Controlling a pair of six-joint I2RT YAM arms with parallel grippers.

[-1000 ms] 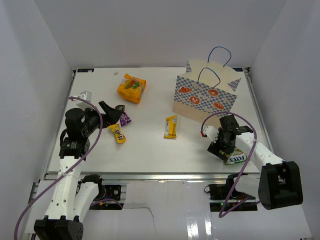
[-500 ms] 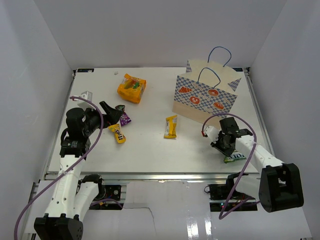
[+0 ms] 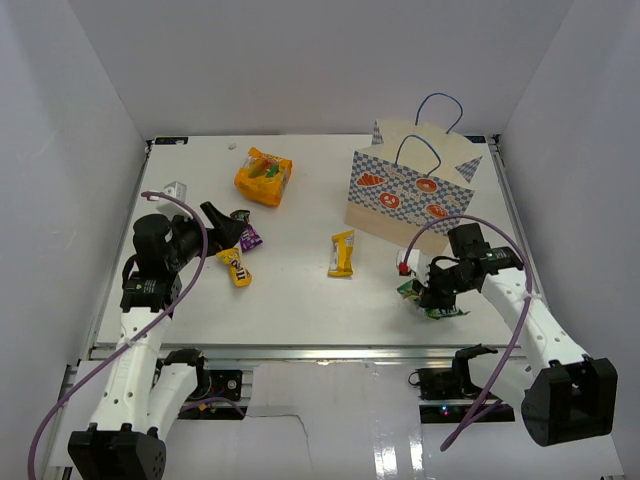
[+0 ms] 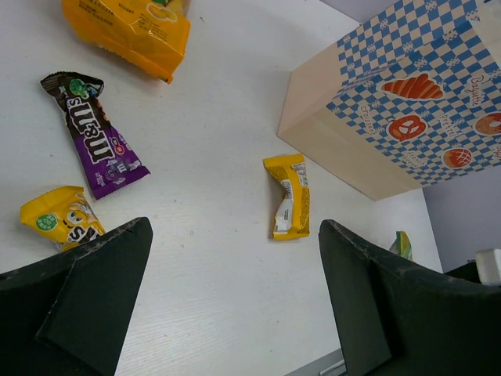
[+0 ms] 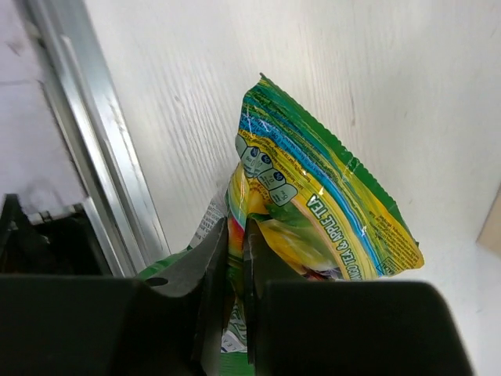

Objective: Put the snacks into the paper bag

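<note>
Overhead, the white table (image 3: 300, 300) carries an upright cream paper carrier bag (image 3: 410, 195) with a blue-white checkered band and thin blue cord handles, standing at the far right with its mouth facing up. The right gripper (image 3: 432, 297) lies in front of that bag, near the table's front edge. Its jaws are closed to a narrow slit on the green crinkly snack bag (image 5: 321, 204), pinching it by a fold across its middle. In the right wrist view the packet juts away from the fingers (image 5: 211, 258), its long axis running diagonally toward the paper bag's lower corner. Whether the packet clears the table cannot be told. The left gripper (image 3: 215, 225) hovers over the left part of the table with its jaws spread wide and nothing between them. Just beside it lie the small purple candy packet (image 4: 94, 137) and the small yellow candy packet (image 4: 59, 219), both flat. The purple one's long axis points past the left of the orange crinkly snack bag (image 3: 264, 177), which lies at the far centre-left. The yellow bar wrapper (image 3: 343, 252) lies flat mid-table, apart from the paper bag, its long axis running roughly near to far with a slight bend.
</note>
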